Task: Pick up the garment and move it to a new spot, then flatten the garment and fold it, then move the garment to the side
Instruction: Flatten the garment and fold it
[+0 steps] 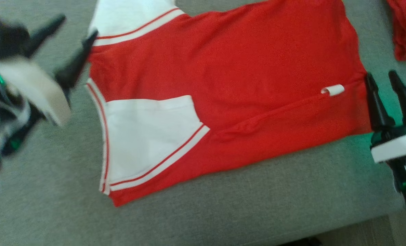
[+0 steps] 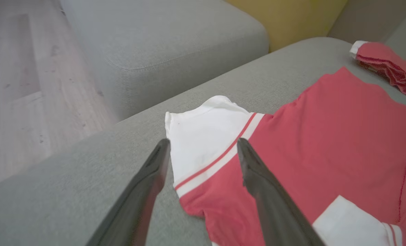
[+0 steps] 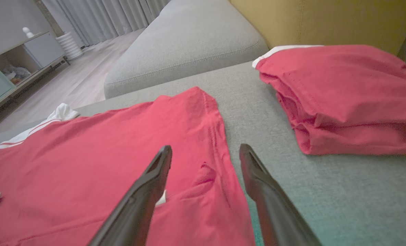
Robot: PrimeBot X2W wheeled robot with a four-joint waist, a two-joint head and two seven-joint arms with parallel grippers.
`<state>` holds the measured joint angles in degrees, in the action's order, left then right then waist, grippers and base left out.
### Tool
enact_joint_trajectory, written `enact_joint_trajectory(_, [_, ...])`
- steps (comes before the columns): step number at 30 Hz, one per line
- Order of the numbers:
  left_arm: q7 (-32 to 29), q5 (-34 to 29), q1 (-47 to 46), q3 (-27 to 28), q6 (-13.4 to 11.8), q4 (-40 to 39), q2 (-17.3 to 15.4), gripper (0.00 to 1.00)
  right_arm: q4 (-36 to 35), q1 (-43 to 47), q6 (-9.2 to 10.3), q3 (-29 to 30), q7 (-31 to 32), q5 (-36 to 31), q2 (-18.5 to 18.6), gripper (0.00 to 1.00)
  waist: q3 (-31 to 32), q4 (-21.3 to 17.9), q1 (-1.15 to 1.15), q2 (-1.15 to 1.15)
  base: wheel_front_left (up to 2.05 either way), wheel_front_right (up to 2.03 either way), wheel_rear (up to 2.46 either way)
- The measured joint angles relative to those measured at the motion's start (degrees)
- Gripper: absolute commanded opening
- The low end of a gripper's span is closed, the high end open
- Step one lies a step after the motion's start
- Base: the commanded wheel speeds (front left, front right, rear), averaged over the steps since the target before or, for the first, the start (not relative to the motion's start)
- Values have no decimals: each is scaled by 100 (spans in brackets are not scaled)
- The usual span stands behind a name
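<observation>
Black-fingered left hand (image 1: 78,25) is spread wide open with nothing in it, moving fast right at the edge of a white sleeve panel. I can't tell if a fingertip actually touches the cloth. The right hand (image 1: 380,73) is open and empty too, just beside the opposite edge, near a little white loop tag (image 1: 332,90).

Between the two hands, the garment (image 1: 223,68) lies spread out mostly flat on the grey sofa seat (image 1: 223,212), red with white panels edged in thin red stripes, plus a soft crease running toward the tag.

Further out, a folded red garment (image 3: 343,95) sits on the same seat, near the right hand but apart from the spread one. The head view catches just a corner of it, while the right wrist view shows the whole stack against a yellow backrest (image 3: 326,20).

That view also gets a pale cabinet (image 3: 4,75) across the wood floor (image 2: 18,85). Its open shelf holds something too small to make out.
</observation>
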<state>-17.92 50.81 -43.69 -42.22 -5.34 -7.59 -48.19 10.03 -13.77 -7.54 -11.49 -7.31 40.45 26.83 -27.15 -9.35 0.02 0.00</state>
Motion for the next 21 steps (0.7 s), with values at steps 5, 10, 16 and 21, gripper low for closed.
enact_joint_trajectory(5, [-1641,256,-1485,-107,345,1011,227,100,19,-303,0,-53,-85,-58,-155,100,-306,-327,0,0,0,0,0])
enact_joint_trajectory(10, [-2485,200,-2471,-269,495,1985,477,100,140,-528,0,-249,-213,-73,-361,100,-550,-715,-1,0,0,0,0])
enact_joint_trajectory(16, [-2795,-231,-2772,-521,536,3039,515,100,391,-722,0,-506,-416,-68,-541,100,-779,-1204,-1,0,0,0,0])
enact_joint_trajectory(21, [-2837,-316,-2816,-561,565,3351,387,100,570,-797,0,-652,-495,10,-639,100,-838,-1442,-2,0,0,0,0])
